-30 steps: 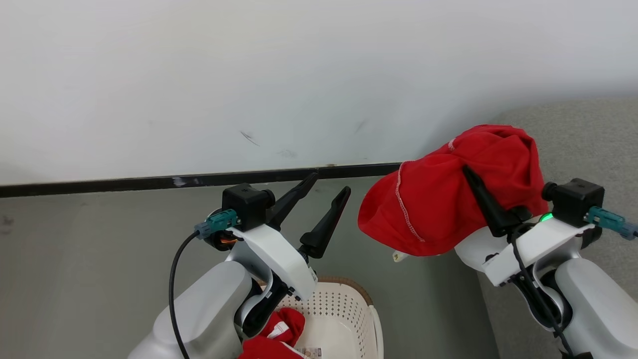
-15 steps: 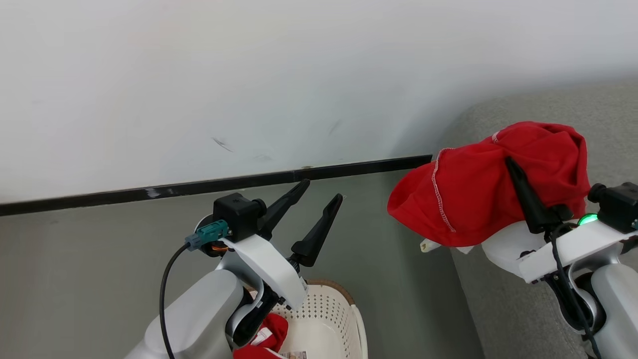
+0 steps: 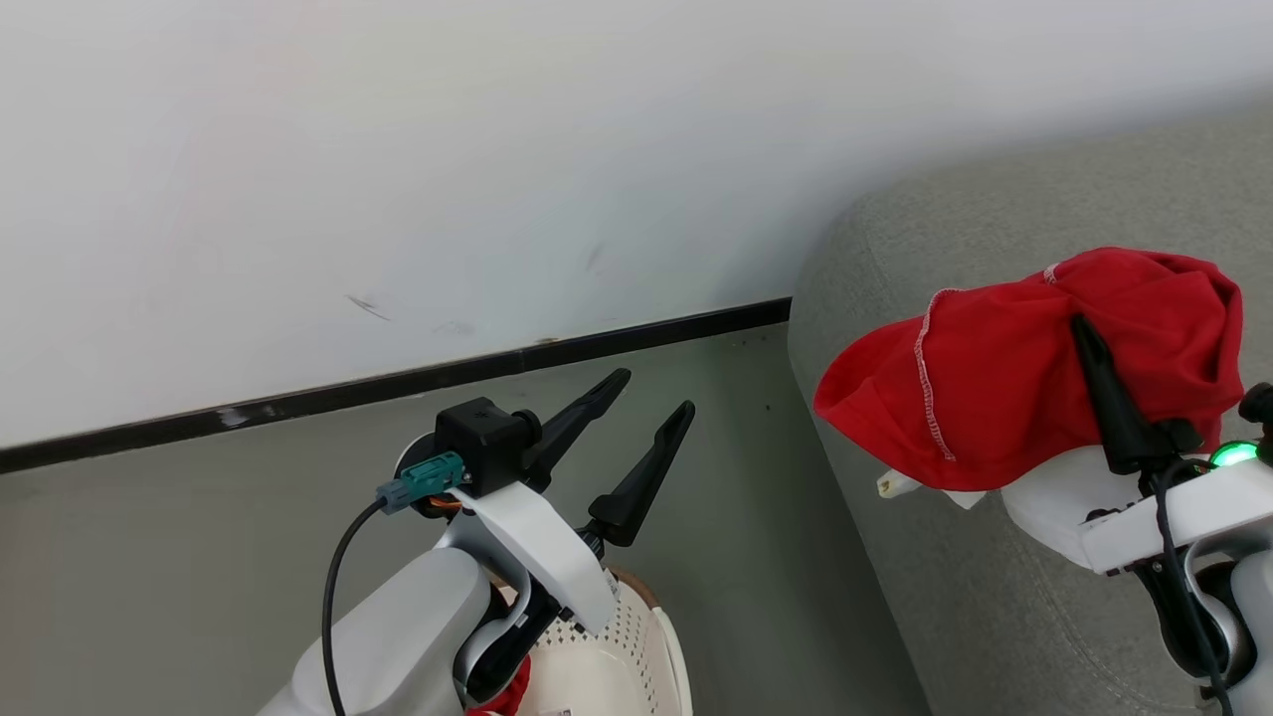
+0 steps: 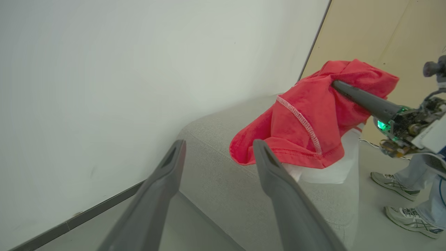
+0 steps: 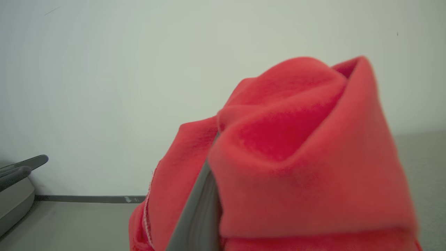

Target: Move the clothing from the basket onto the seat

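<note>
Red clothing (image 3: 995, 398) goes on the seat (image 3: 995, 617).
My right gripper (image 3: 1084, 328) pinches it above the seat; I should lower slowly, then let go.

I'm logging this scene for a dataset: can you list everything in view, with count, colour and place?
red garment: one, red with white stitching, held above the seat
seat: one, grey, at right by the wall
basket: one, cream with a brown rim, under the left arm
red cloth: one scrap, at the basket, mostly hidden
wall: one, white, behind
skirting: one, black, along the wall's foot
floor: grey
panel: one, beige, beyond the seat
person's shoes: two, pale grey, on the floor past the seat
left gripper: dark fingers, open, empty
right gripper: dark, shut on the red garment
</note>
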